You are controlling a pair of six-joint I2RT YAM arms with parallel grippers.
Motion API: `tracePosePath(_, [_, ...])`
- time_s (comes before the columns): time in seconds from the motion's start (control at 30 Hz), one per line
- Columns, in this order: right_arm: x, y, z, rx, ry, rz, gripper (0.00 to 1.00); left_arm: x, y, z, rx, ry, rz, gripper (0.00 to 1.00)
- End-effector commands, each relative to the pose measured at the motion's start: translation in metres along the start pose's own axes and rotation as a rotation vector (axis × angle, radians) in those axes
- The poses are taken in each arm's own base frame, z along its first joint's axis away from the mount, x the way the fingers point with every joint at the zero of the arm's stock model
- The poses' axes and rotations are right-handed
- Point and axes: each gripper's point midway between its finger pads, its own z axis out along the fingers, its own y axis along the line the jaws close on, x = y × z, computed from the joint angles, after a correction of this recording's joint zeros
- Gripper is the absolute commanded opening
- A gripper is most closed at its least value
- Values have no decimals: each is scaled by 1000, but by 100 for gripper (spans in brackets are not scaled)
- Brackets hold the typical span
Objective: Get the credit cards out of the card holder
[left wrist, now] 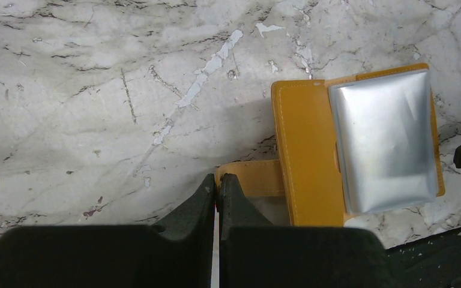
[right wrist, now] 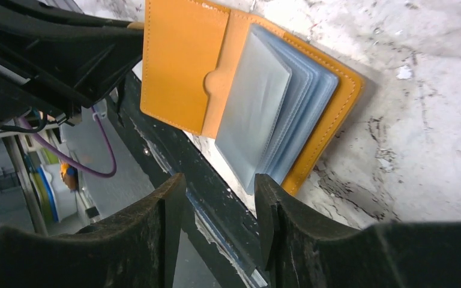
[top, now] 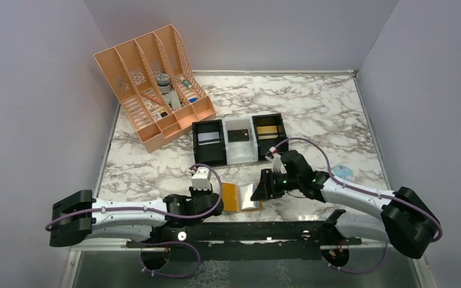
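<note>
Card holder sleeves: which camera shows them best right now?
Right wrist. It looks obliquely at the open card holder, so its fanned pale sleeves separate. Left wrist shows only the top sleeve, flat and glary. Top external shows it only as a small tan-and-silver patch.

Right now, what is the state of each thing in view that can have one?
card holder, open, lying flat.
card sleeves, inside the holder, fanned up.
left gripper, shut, tips at the holder's strap.
right gripper, open, holding nothing.
</note>
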Motion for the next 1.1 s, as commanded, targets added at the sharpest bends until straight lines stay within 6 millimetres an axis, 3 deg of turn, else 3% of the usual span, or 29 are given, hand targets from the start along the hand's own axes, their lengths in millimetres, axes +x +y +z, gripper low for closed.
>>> tracePosePath(0.0, [-10,8,8,-12,-26,-18,46,-6,-2,1,-17,-23,2,0])
tracePosePath(0.47, [-7,1,20,0,-10,10,43,-7,-2,-1,7,-28,-13,0])
tracePosePath(0.77, [-16,-10,16,87,-62,10,44,-6,-2,-1,7,-24,-10,0])
tracePosePath(1.07, [-8,-8,25,42,-15,19,43,-4,-5,1,11,-16,-2,0])
